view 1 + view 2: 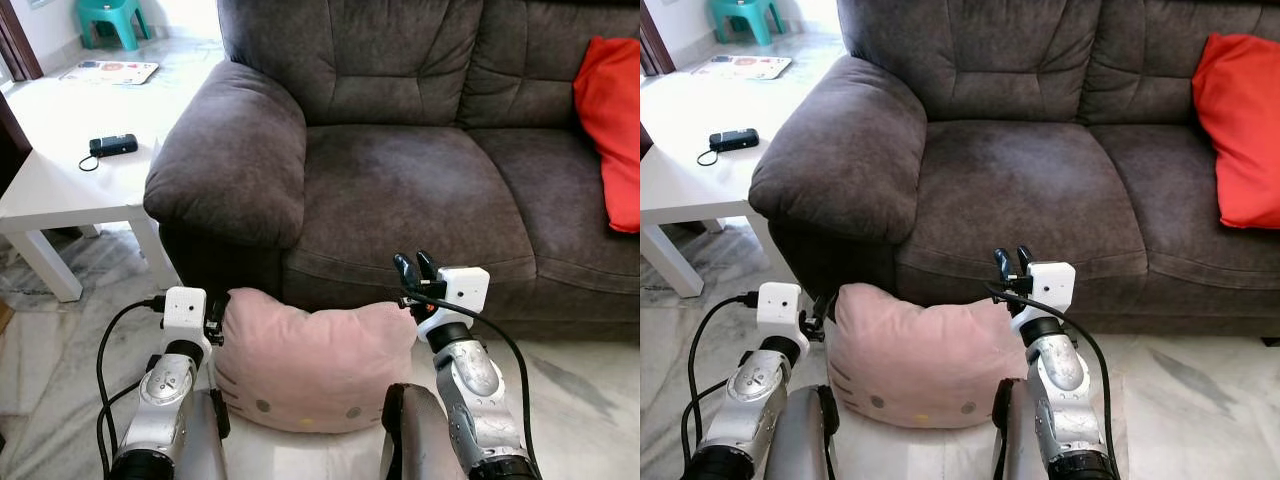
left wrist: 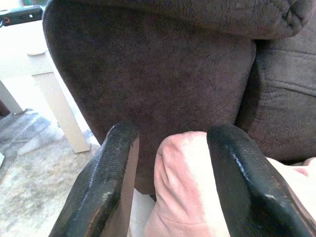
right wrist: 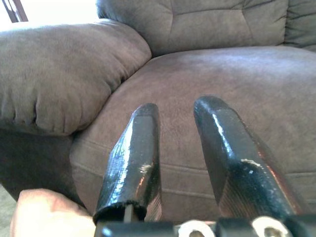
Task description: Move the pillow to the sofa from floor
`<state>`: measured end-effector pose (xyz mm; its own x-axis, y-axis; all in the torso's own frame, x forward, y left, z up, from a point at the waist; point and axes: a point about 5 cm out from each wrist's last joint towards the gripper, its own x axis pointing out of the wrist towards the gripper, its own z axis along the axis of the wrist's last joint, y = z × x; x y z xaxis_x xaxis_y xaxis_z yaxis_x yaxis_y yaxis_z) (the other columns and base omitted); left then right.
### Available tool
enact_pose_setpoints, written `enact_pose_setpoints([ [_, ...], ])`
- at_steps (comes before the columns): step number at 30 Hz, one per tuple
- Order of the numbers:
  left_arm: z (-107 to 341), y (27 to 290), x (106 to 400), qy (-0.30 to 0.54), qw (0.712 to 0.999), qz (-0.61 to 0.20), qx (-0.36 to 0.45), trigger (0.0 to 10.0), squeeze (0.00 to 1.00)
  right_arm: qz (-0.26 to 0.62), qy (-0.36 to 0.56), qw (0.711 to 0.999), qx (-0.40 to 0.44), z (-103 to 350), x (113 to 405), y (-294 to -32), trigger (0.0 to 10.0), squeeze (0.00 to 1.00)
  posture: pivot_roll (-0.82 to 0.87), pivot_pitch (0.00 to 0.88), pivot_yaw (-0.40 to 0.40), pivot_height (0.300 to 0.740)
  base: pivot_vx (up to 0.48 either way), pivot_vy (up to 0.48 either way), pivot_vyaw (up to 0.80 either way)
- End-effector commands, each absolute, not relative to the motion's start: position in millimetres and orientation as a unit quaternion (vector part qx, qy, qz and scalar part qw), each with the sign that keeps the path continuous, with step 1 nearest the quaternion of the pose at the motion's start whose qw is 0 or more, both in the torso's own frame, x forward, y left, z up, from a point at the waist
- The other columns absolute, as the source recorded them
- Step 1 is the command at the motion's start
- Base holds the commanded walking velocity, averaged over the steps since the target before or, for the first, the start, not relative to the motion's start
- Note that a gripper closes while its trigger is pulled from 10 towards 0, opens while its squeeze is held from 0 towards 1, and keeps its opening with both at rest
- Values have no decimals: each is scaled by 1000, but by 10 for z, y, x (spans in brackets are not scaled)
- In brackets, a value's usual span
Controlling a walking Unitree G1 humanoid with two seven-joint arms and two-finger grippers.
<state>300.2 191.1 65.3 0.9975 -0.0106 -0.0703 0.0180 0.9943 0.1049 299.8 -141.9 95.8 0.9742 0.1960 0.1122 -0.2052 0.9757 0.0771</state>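
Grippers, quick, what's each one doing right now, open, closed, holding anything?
Left gripper: open, fingers astride the pink pillow's corner, not clamped.
Right gripper: open, holding nothing, at the pillow's other side, pointing at the sofa.

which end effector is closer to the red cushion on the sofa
Right. The right end effector is raised at the pink pillow's right edge, in front of the sofa seat, nearer the red cushion. The left end effector is at the pillow's left edge, farther away.
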Motion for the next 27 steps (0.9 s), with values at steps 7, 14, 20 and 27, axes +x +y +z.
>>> enact_pose_setpoints([
  [7,675,1916,3020,31,998,-7,62,10000,0,101,-54,992,44,976,2999,-1426,10000,0,45,0,-65,427,0,0,0],
  [14,677,1917,3018,29,998,-6,60,10000,0,101,-55,992,45,973,2993,-1431,10000,0,43,0,-65,427,0,0,0],
  [20,681,1927,3020,27,998,-3,60,10000,0,103,-53,992,44,968,2994,-1430,10000,0,44,0,-66,427,0,0,0],
  [27,681,1931,3023,27,998,-2,60,10000,0,104,-52,992,42,967,2996,-1429,10000,0,42,0,-65,427,35,0,0],
])
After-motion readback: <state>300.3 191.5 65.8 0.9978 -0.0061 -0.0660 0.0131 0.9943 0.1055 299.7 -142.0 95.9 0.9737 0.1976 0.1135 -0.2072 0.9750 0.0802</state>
